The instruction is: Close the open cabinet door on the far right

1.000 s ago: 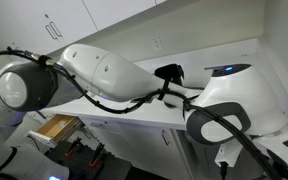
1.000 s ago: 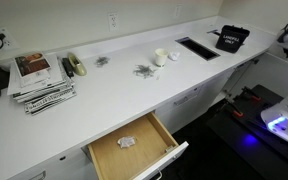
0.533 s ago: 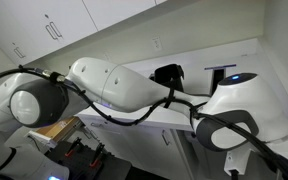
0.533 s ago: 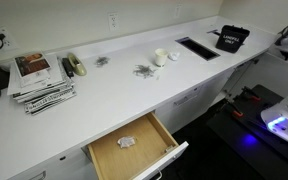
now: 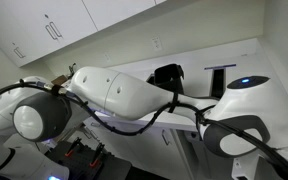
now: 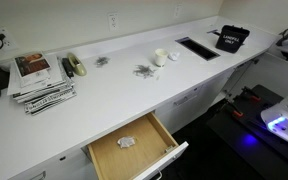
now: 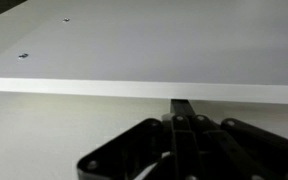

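Arm (image 5: 114, 95) — we see its elbow lower-right of where it was | gripper (image 7: 182, 108) fingers together, empty, at cabinet door (image 7: 144, 50) edge — push seems underway

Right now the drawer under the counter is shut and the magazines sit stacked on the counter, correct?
Not quite: the drawer is pulled open, showing its light wooden inside, in an exterior view. The magazines do sit stacked on the counter.
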Controlling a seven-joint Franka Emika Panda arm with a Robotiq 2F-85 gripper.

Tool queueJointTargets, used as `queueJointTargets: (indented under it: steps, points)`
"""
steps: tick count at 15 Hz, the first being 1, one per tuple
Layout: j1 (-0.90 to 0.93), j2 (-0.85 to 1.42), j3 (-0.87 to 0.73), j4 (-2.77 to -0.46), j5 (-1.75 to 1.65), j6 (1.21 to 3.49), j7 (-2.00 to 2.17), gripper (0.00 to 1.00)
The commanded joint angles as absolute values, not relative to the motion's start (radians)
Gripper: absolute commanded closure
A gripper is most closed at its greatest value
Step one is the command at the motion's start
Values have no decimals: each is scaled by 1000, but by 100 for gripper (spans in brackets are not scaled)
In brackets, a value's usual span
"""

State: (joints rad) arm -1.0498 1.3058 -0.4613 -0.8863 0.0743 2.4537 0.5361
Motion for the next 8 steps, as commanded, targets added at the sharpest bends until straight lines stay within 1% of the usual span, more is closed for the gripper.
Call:
queueJointTargets:
  steps: [1,3,8]
  points:
    - [-1090,1364,-442,-773,51,2379,536,100]
    - [-1091,1371,-441,-756,32,2315,538,100]
    - [-1098,1347,-391,-696,26,2029,515,100]
